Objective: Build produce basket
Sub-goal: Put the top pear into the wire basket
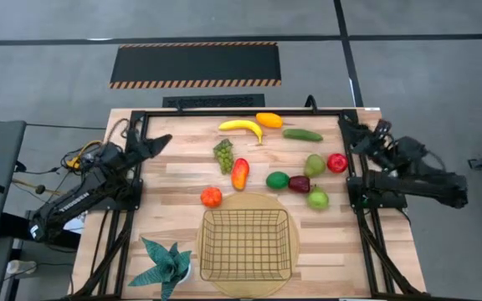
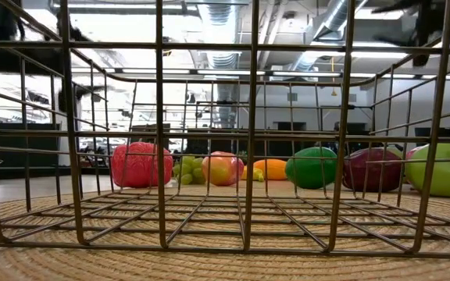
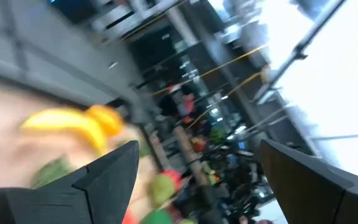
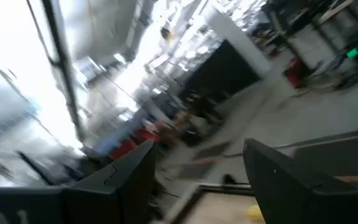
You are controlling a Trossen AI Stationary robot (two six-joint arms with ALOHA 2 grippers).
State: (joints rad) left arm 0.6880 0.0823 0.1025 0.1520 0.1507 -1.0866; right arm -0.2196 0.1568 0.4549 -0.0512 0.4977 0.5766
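The left arm lies folded along the bench's left edge, its dark links running from the near left up toward the far left corner. Its left claw (image 1: 159, 142) sits at that far-left corner, pointing inward over the bench edge, well above the surface. In the left wrist view the two dark fingers (image 3: 107, 177) stand wide apart with nothing between them.

The right arm rests along the right edge, elbow out past the bench. Its right claw (image 1: 347, 125) sits near the far right corner, pointing mostly inward across the bench. Its fingers (image 4: 123, 171) also stand apart, holding nothing.
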